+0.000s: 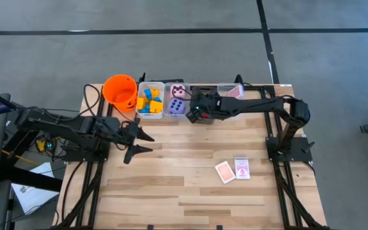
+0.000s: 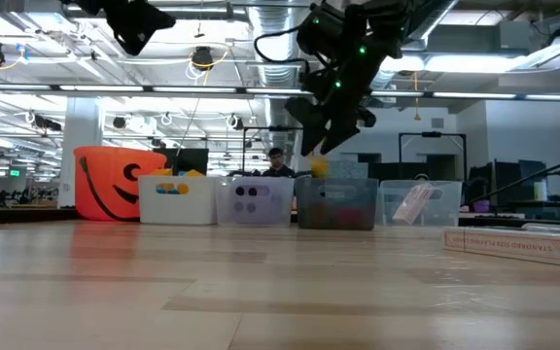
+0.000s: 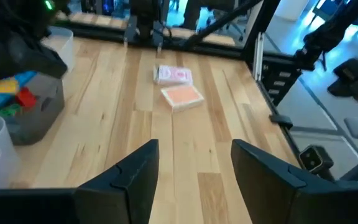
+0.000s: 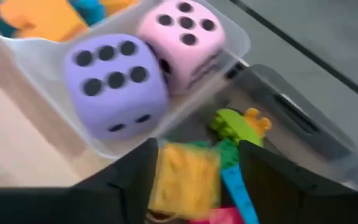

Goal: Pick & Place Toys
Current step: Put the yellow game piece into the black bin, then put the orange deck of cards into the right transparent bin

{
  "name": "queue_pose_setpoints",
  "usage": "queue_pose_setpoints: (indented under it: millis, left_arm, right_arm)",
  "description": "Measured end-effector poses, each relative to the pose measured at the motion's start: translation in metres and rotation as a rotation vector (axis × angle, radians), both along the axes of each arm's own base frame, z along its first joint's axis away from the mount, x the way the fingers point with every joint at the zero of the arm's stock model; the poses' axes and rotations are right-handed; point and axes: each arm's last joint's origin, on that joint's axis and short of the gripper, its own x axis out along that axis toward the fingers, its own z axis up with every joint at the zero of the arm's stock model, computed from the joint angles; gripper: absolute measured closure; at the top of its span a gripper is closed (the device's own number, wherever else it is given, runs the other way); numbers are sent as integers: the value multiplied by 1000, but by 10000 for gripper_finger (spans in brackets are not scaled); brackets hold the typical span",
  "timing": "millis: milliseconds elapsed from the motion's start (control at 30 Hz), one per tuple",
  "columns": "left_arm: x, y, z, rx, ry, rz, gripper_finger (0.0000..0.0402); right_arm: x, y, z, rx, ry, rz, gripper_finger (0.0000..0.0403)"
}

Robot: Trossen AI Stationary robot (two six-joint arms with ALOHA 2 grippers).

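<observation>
Wooden table: right pincer lets go of a yellow block above the grey bin; left pincer hangs open.

I count two dice, one purple die and one pink die, two card packs on the table, one orange bucket, and four bins.

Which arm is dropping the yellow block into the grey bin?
The right: its end effector lets go of the yellow block directly above the grey bin. The left end effector hangs open, farther off.
</observation>
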Motion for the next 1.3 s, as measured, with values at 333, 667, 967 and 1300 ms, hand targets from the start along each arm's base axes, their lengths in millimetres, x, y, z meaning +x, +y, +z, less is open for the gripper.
queue_pose_setpoints:
  millis: [333, 667, 967, 1300]
  left_arm:
    - [21, -4, -15, 10, 62, 0, 208]
    - [67, -26, -32, 135, -71, -127, 209]
    - [96, -47, -57, 251, -148, -214, 186]
    - [96, -42, -49, 246, -192, -191, 156]
  right_arm:
    - [-13, 16, 12, 96, 50, 65, 89]
    - [-37, 137, 41, 365, 10, 293, 79]
    - [-74, 223, 33, 565, -7, 10, 85]
    - [-68, 241, -8, 613, 155, -105, 23]
